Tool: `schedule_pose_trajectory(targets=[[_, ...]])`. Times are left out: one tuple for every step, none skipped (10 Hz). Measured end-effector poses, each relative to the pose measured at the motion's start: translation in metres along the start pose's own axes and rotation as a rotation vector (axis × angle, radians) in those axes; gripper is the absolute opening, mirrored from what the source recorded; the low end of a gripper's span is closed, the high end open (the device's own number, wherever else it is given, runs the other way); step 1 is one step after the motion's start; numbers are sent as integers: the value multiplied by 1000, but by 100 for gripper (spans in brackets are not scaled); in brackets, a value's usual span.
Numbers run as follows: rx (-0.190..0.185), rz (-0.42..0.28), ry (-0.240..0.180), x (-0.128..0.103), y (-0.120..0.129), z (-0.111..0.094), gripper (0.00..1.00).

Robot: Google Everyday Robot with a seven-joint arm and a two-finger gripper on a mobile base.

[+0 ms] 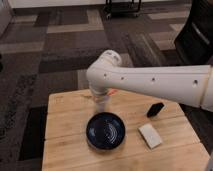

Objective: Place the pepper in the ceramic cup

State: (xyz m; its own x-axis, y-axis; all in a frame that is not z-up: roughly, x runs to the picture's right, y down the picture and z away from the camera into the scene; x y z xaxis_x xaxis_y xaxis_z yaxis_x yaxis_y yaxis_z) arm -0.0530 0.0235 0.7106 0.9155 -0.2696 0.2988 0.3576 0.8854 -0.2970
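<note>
The ceramic cup [101,104] is a pale whitish tumbler standing on the wooden table [65,125], just behind the dark blue bowl. Only its lower part shows under my arm. My gripper [100,98] points down right over the cup and is mostly hidden by the white wrist. A small orange-red bit, the pepper [111,92], shows at the wrist's right side, just above the cup. I cannot tell whether it is held or inside the cup.
A wide dark blue patterned bowl [105,131] sits at the table's middle front. A pale beige block [150,135] lies to its right. A small dark object [156,109] lies at the right rear. Carpet surrounds the table.
</note>
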Motion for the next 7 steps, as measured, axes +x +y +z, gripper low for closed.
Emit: schedule_pose_trajectory(targets=[[-4, -1, -2, 1, -1, 2, 0], [-19, -12, -9, 1, -4, 6, 0], [-25, -16, -11, 0, -5, 7, 0], [-27, -15, -11, 0, -4, 7, 1], [-27, -14, -11, 1, -4, 7, 11], [-27, -15, -11, 1, -4, 7, 27], [-27, -14, -10, 1, -4, 7, 38]])
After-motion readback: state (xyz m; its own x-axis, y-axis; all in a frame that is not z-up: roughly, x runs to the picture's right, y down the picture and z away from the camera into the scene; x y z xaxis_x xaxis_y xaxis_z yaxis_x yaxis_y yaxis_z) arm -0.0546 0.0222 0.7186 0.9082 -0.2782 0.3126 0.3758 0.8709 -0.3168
